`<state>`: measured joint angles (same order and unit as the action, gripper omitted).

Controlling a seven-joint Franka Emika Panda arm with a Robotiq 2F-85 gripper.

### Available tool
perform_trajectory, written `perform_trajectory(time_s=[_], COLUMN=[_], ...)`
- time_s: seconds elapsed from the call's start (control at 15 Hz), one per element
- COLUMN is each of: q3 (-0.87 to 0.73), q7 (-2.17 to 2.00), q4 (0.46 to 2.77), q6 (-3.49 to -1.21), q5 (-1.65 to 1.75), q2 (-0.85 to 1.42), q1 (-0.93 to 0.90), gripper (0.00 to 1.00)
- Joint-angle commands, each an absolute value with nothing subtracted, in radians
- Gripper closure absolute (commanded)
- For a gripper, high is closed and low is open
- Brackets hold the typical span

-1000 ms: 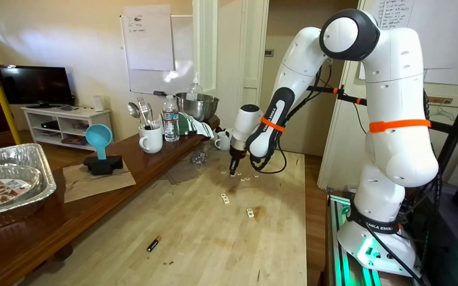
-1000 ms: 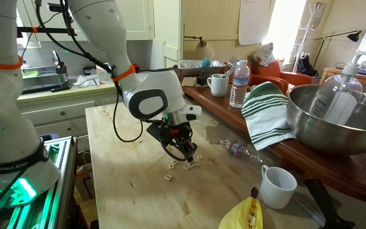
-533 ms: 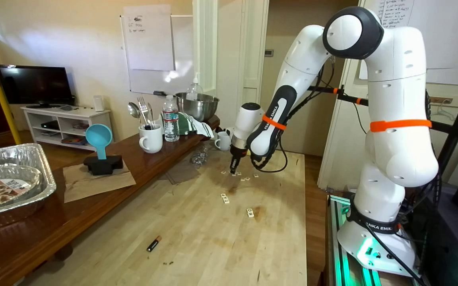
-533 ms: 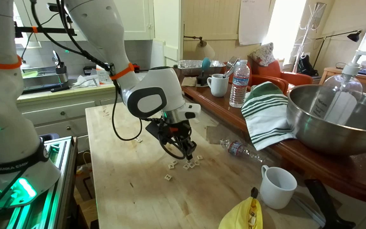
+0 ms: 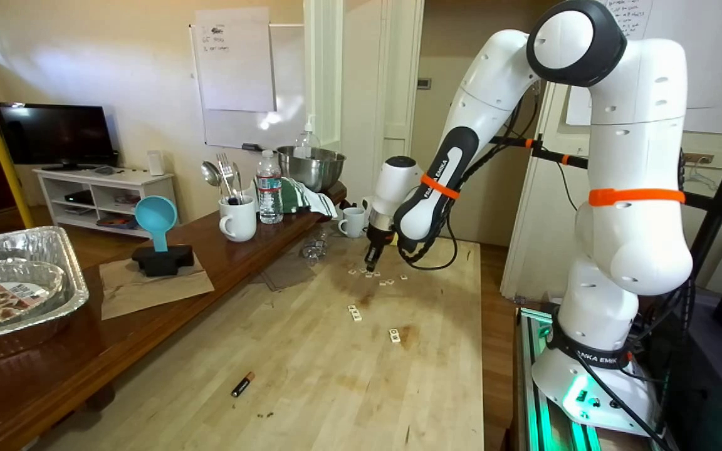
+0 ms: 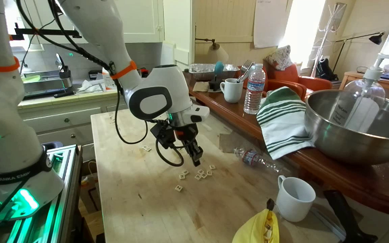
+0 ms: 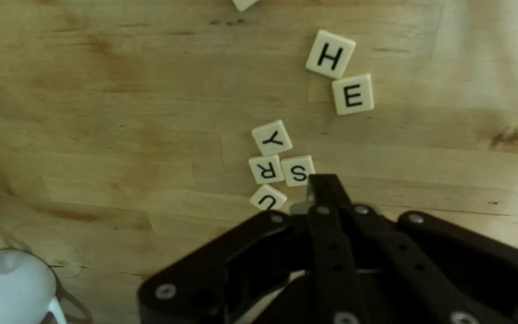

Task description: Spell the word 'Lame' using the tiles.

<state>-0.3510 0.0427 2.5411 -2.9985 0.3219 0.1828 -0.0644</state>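
Note:
Several small cream letter tiles lie flat on the wooden table. In the wrist view I read an H tile (image 7: 330, 54), an E tile (image 7: 353, 94), a Y tile (image 7: 272, 137), an R tile (image 7: 266, 169), an S tile (image 7: 298, 170) and a partly hidden U-like tile (image 7: 268, 197). A tile (image 7: 244, 3) is cut by the top edge. In an exterior view a row of tiles (image 5: 354, 313) and a pair (image 5: 394, 336) lie apart from the cluster. My gripper (image 7: 328, 189) is shut, with nothing seen in it, above the cluster (image 6: 203, 174); it shows in both exterior views (image 6: 197, 163) (image 5: 370, 269).
A yellow banana-shaped pouch (image 6: 257, 229) with pale pieces in its opening and a white mug (image 6: 295, 199) stand on the table. An empty bottle (image 6: 255, 159) lies by the raised brown ledge (image 6: 228, 113). A battery (image 5: 242, 384) lies at the other end.
My gripper has risen a little and shifted back toward the robot's base, tilting as it went. More of the far pair of tiles shows beside the cable. The tiles have not visibly moved.

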Motion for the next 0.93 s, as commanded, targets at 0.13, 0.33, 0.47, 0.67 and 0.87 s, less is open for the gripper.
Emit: perform_trajectory(time_s=[0.13,0.33,0.47,0.67,0.87], q3=[-0.394,-0.384,-0.385,-0.380,-0.356], q7=[-0.166,-0.252,-0.306,-0.360,-0.390], q4=[2.577,2.584,2.587,2.593,2.593], q6=[-2.956,-2.957,-2.954,-2.942,-2.931], q5=[0.331,0.292,0.291,0.287,0.281], q2=[0.154,0.156,0.158,0.154,0.152], q1=[-0.114,-0.112,-0.116,-0.111,-0.085], gripper=[1.00,1.00,0.96,1.00,1.00])
